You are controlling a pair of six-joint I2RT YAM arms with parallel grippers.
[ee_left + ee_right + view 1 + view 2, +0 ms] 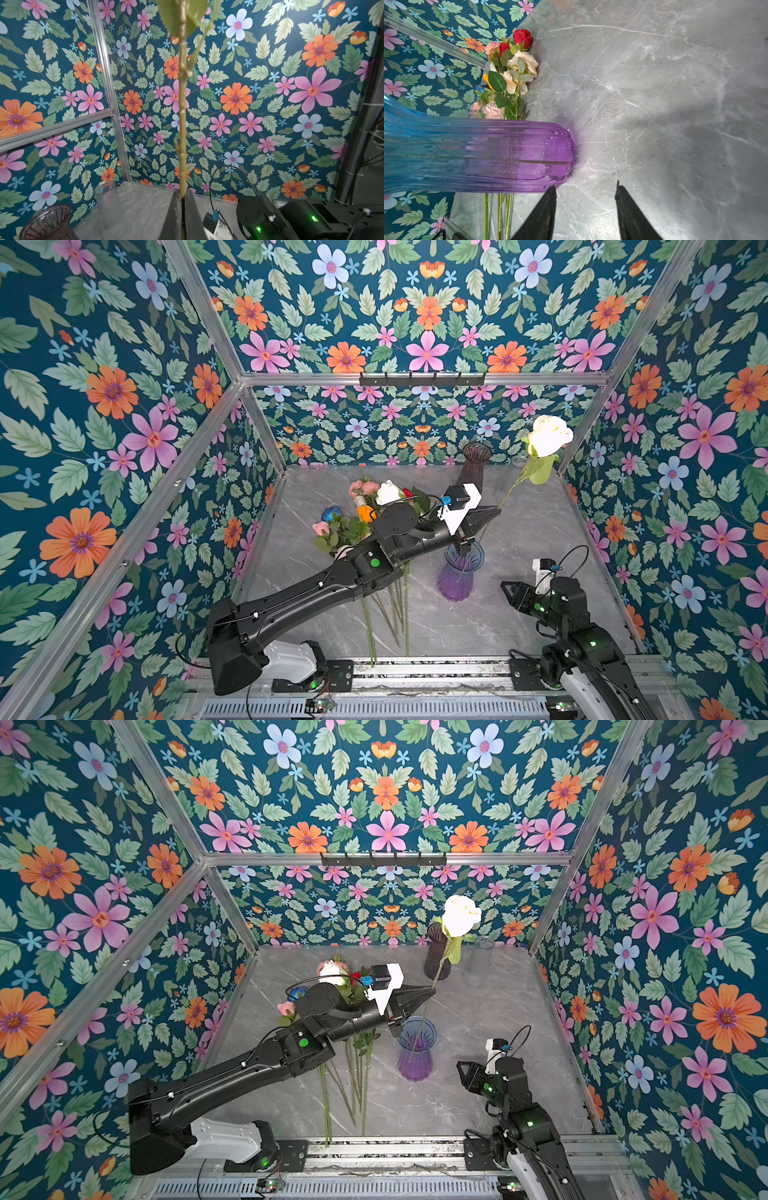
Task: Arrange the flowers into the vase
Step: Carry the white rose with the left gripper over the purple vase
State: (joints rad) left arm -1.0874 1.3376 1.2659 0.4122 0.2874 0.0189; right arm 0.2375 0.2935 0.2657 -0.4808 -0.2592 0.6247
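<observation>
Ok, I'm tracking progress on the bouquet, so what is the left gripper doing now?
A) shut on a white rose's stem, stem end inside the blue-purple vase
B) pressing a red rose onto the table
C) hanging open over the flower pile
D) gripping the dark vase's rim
A: the left gripper is shut on the stem of the white rose, whose lower end runs down into the blue-purple vase.
</observation>
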